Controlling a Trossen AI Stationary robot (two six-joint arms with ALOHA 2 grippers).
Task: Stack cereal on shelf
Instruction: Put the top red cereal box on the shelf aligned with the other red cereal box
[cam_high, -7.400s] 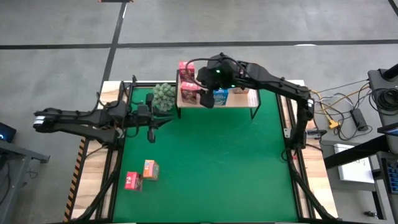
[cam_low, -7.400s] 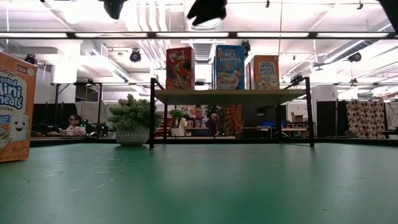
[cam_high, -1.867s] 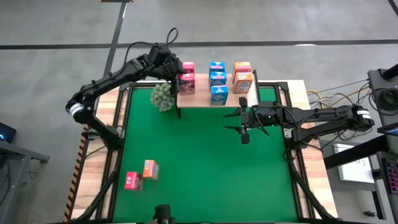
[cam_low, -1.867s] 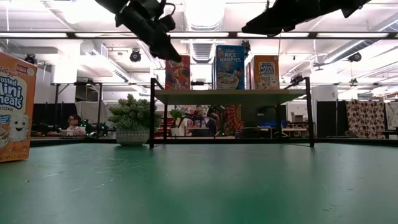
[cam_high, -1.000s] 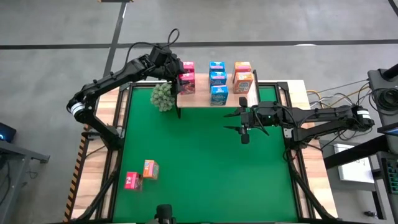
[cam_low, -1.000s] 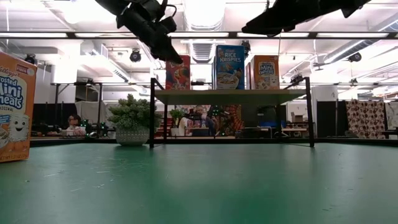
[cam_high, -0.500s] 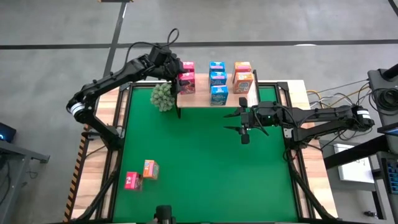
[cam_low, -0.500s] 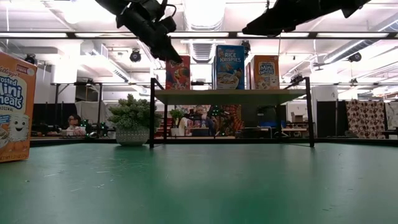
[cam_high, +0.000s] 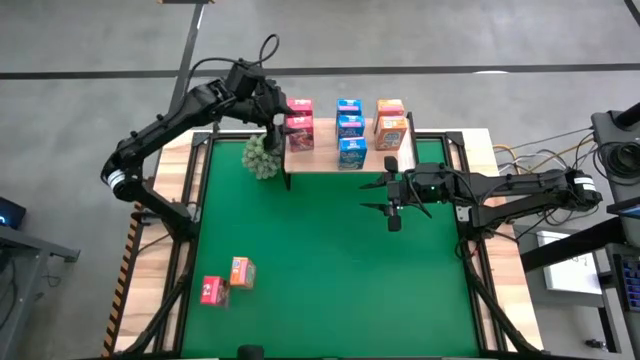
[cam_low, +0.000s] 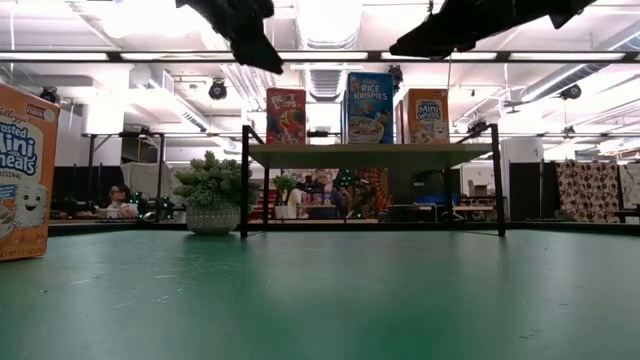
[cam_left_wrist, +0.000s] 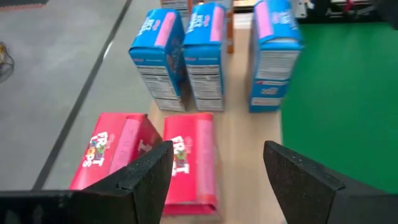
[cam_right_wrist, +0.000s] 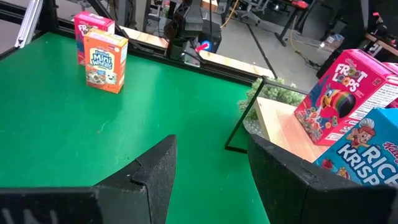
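Pink-red cardboard cereal boxes (cam_left_wrist: 189, 158) stand side by side at the left end of the light wooden shelf on thin black legs (cam_high: 365, 160), with the blue boxes (cam_high: 349, 128) in the middle and the orange boxes (cam_high: 391, 122) at the other end. The left gripper (cam_high: 272, 103) hangs just above the pink-red row with its two dark fingers (cam_left_wrist: 149, 171) spread wide and nothing between them; the box under it stands free on the board. The right gripper (cam_high: 392, 210) waits high over the green mat (cam_high: 330, 260) in front of the shelf, its fingers apart and empty too. Two small boxes, one pink-red (cam_high: 211, 290) and one orange (cam_high: 241, 271), are not yet on the shelf; they sit close together on the mat near the front left. The step now looks like pulling away from the placed box. To do it well, the left arm should lift straight up first, so a finger does not knock a box over, and stay clear of the green spiky plant ball (cam_high: 263, 155) beside the shelf.
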